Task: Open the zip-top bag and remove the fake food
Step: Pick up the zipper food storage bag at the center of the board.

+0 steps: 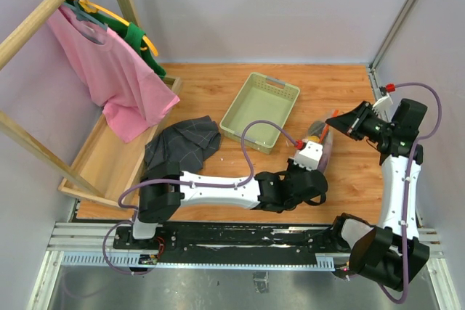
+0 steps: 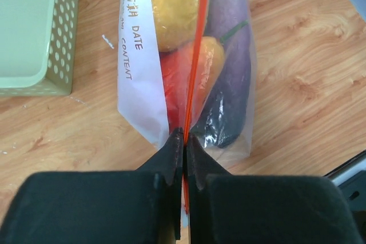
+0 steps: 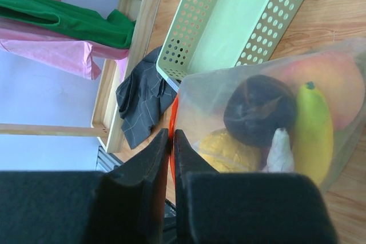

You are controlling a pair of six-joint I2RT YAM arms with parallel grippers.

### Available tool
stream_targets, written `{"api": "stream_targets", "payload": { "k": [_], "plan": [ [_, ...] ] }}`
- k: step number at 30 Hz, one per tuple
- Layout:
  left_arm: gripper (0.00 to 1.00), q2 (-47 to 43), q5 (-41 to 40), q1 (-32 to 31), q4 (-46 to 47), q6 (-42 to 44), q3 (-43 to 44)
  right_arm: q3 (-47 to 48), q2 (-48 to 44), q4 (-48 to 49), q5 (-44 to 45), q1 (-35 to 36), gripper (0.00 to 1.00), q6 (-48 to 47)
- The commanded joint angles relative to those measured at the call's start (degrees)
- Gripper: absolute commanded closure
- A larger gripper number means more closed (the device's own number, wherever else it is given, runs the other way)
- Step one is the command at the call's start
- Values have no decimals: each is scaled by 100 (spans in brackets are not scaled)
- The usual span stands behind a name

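The zip-top bag (image 1: 324,141) is held up above the wooden table just right of centre, with a gripper at each end. In the left wrist view the bag (image 2: 231,55) shows its white label (image 2: 137,67) and orange-red zip strip (image 2: 194,67). My left gripper (image 2: 184,136) is shut on that strip at the bag's near edge. My right gripper (image 3: 171,135) is letting go of the same strip (image 3: 173,112) at the other end of the bag (image 3: 211,95). The fake food is inside: a banana (image 3: 311,135), a dark purple piece (image 3: 260,110), a yellow fruit (image 2: 171,4) and an eggplant (image 2: 231,38).
The pale green perforated tray (image 1: 260,110) stands just left of and behind the bag. A dark checked cloth (image 1: 182,143) lies to its left. A wooden rack with a pink shirt (image 1: 109,70) and a green garment fills the left side. Walls close in the table's far and right edges.
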Motion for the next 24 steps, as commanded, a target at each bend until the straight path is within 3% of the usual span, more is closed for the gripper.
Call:
{"api": "stream_targets", "payload": {
  "k": [1,3,6,9,12,14,16,19,22,24],
  "plan": [
    [100,-610,100,-31,729,858,-408,278,-148,-370,-7,83,83,-1039],
    [100,-989,604,53,1169,1255,-819,518,-224,-744,29,75,66,-1952],
    [100,-1504,2034,434,1624,1529,-1397,939,-354,-1586,-164,73,44,-3831],
    [100,-1919,3405,812,2088,1889,-1924,1466,-383,-3019,-710,62,24,-6588],
    [100,-2172,4132,990,2168,2383,-2147,1878,-319,-4490,-1156,70,1,-9092],
    [100,-2213,4454,1075,2008,2709,-2096,2075,-207,-5518,-1385,73,2,-10914],
    [100,-2227,4731,1161,1806,2953,-2017,2155,-94,-6025,-1583,82,2,-12124],
    [100,-2223,5173,1273,1534,3337,-1903,2339,219,-6113,-1751,209,2,-12813],
    [100,-2253,5327,1380,1248,3701,-1780,2620,711,-6800,-1521,624,2,-14088],
    [100,-2302,5408,1471,1101,3843,-1714,2761,982,-6935,-1352,999,1,-14188]
  ]
}}
